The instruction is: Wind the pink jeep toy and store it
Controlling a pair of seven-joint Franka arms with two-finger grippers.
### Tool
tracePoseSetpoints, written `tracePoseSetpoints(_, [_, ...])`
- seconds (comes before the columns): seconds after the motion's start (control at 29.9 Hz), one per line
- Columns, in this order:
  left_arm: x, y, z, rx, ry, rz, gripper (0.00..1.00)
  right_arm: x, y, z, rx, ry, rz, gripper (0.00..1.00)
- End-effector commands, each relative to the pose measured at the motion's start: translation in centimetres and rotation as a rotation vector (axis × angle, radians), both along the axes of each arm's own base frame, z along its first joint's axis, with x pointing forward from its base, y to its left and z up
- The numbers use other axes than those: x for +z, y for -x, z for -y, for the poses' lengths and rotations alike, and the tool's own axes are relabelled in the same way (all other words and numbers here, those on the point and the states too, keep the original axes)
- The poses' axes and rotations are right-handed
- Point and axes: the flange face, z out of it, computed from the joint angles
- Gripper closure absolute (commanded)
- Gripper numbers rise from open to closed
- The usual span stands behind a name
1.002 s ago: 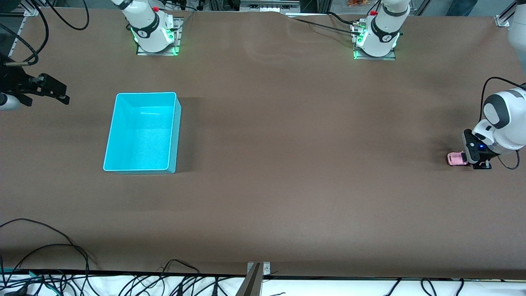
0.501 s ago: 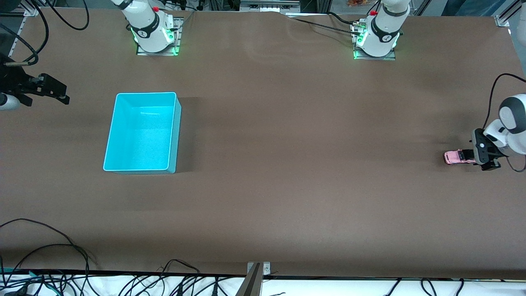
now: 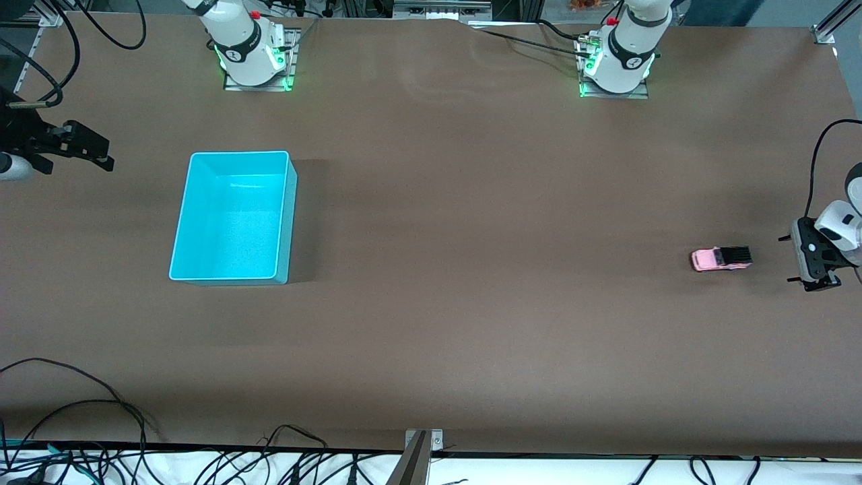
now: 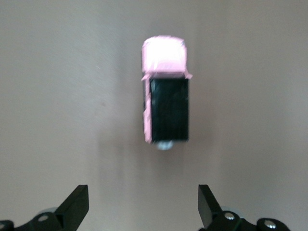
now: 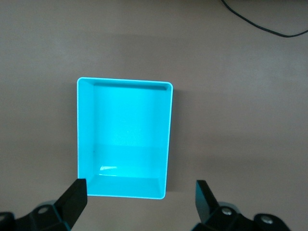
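Note:
The pink jeep toy [image 3: 720,259] with its black roof stands alone on the brown table, near the left arm's end; in the left wrist view the jeep [image 4: 166,103] lies ahead of the fingertips, apart from them. My left gripper [image 3: 798,259] [image 4: 142,207] is open and empty, just off the jeep toward the left arm's end of the table. The turquoise bin [image 3: 291,222] [image 5: 124,82] sits empty toward the right arm's end. My right gripper [image 3: 101,151] [image 5: 139,202] waits open and empty by the table's edge, near the bin.
Both arm bases [image 3: 252,57] [image 3: 616,64] stand on the side of the table farthest from the front camera. Black cables [image 3: 67,411] lie along the table's edge nearest the front camera. A cable [image 5: 264,24] crosses the table near the bin.
My left gripper opened and let go of the jeep, then drew back toward its end of the table. The jeep rolled away toward the right arm's end. The right arm stayed still.

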Motion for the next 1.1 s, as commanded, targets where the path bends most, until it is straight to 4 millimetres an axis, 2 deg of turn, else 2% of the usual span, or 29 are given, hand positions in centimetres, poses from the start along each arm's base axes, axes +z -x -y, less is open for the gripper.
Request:
tracePoseSetpoints(0.0, [2.6,-1.8,1.4,0.059,0.022,0.021,0.00,0.2,0.4,0.1,-0.004,0.015,0.002,0.00])
tracePoseSetpoints(0.1, [4.1,-2.6,2.2,0.100,0.018,0.006,0.00,0.2,0.4,0.1,-0.004,0.015,0.002,0.00])
tracePoseSetpoints(0.13, [5.6,-3.4,3.4,0.120,0.016,-0.013,0.00,0.2,0.4,0.1,-0.004,0.015,0.002,0.00])
tracePoseSetpoints(0.33, [8.6,-4.8,6.7,0.152,0.019,-0.053,0.00,0.2,0.4,0.1,-0.004,0.015,0.002,0.00])
tracePoseSetpoints(0.57, [13.1,-5.3,11.0,0.235,0.009,-0.049,0.00,0.2,0.4,0.1,-0.004,0.015,0.002,0.00])
tracePoseSetpoints(0.67, [14.4,-5.4,12.4,0.272,-0.001,-0.040,0.00,0.2,0.4,0.1,-0.004,0.015,0.002,0.00])
tracePoseSetpoints(0.9, [16.8,-5.3,14.9,0.419,-0.021,-0.022,0.00,0.2,0.4,0.1,-0.004,0.015,0.002,0.00])
tracePoseSetpoints(1.07, [18.6,-5.0,15.5,0.542,-0.006,-0.004,0.00,0.2,0.4,0.1,-0.004,0.015,0.002,0.00])
